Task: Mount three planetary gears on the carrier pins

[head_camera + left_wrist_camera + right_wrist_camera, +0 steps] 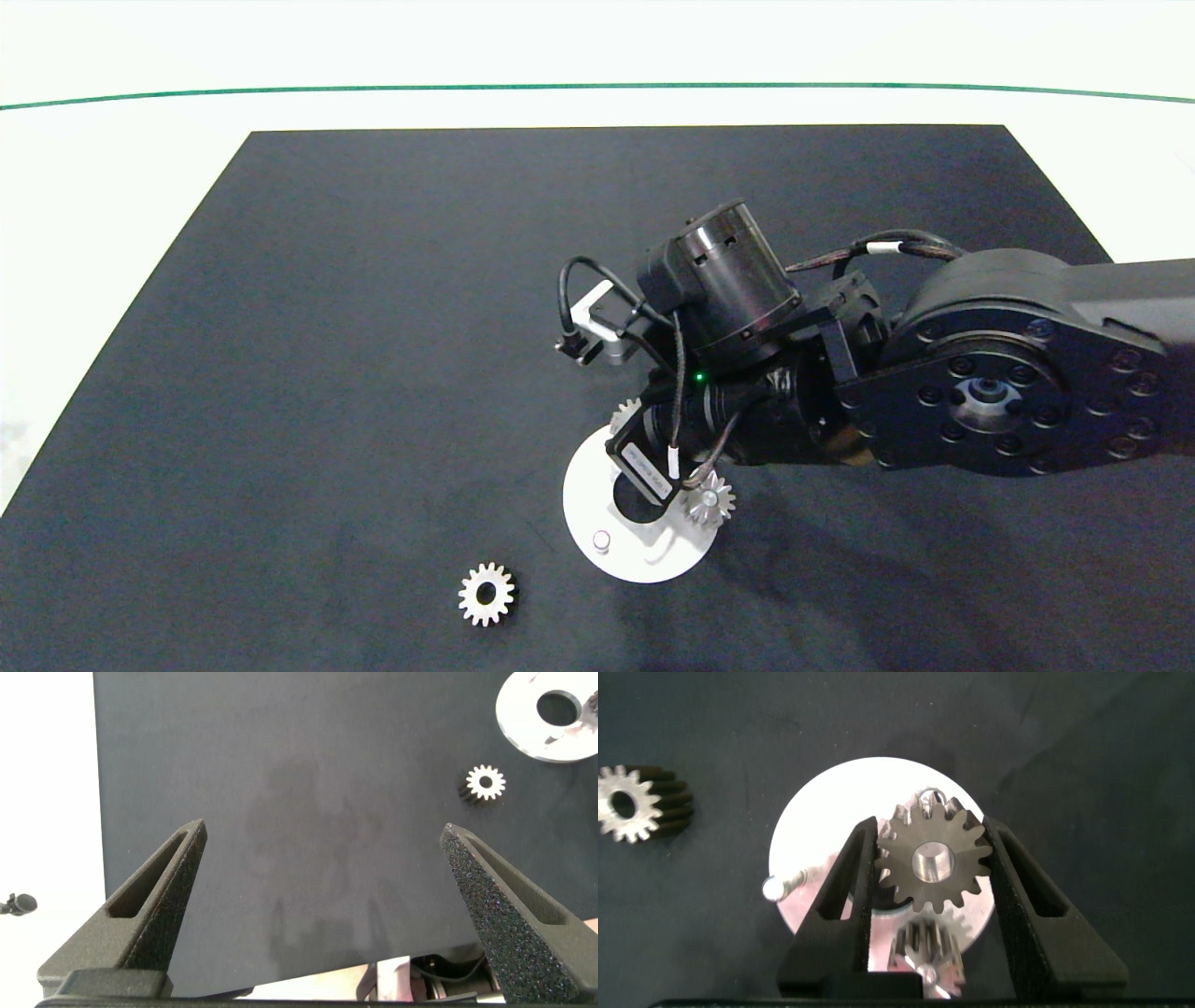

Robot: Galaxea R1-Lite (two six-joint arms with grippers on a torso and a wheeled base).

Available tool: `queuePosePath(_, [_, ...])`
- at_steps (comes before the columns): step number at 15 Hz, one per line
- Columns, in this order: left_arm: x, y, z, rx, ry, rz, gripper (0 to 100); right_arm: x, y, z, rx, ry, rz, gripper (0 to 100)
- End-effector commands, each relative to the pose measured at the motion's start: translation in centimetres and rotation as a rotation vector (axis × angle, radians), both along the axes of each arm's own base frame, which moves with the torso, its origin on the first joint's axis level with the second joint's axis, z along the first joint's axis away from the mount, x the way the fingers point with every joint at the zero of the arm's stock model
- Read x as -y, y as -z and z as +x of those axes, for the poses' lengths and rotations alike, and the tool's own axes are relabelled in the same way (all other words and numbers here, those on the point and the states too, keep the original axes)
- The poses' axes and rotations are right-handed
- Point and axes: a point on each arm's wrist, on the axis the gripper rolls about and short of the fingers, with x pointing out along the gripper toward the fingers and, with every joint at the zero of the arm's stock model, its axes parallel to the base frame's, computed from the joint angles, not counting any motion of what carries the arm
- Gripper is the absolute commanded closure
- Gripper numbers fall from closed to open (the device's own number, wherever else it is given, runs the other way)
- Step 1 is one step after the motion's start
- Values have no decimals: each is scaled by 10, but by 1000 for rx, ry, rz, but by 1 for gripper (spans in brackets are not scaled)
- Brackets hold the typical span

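The right gripper (pixel 928 863) is down over the white disc (pixel 586 495), and its two dark grey fingers (pixel 854 882) squeeze a shiny metal gear (pixel 931 861) between them. This held gear is round with pointy teeth all the way around and a round hole in the middle. It sits right above the disc, but you cannot tell if it is on a pin yet.

The disc is flat, smooth and white, shaped like a ring with a big hole in the middle. It lies on the dark, slightly rough mat (pixel 327 373) that covers the tabletop (pixel 93 187). One short pale pin (pixel 601 539) stands up bare on the near side of the disc, with nothing on it. A second gear (pixel 710 499) sits on the disc's edge on the right arm's side, and a pale pin end shows in its middle. Silver teeth (pixel 624 413) peek out at the far edge of the disc, mostly hidden under the arm.

Another gear (pixel 485 593) lies flat on the mat, near the disc but apart from it, on the left side. Its hole is empty and dark.

The left gripper (pixel 322 859) hangs over bare mat, well away from the disc. Its fingers (pixel 163 891) are wedge-shaped and grainy, and they stand wide apart with nothing in them.
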Motion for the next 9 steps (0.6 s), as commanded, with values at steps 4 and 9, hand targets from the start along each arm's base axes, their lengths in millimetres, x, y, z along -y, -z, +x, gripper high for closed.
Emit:
queuePosePath(4, [0,-2,-1,6,1,1,0,-10,11,11,-9,5,-14,78])
queuePosePath(9, [0,-3,-1,8,1,0,0,-9,11,15,-10,14,-15,78])
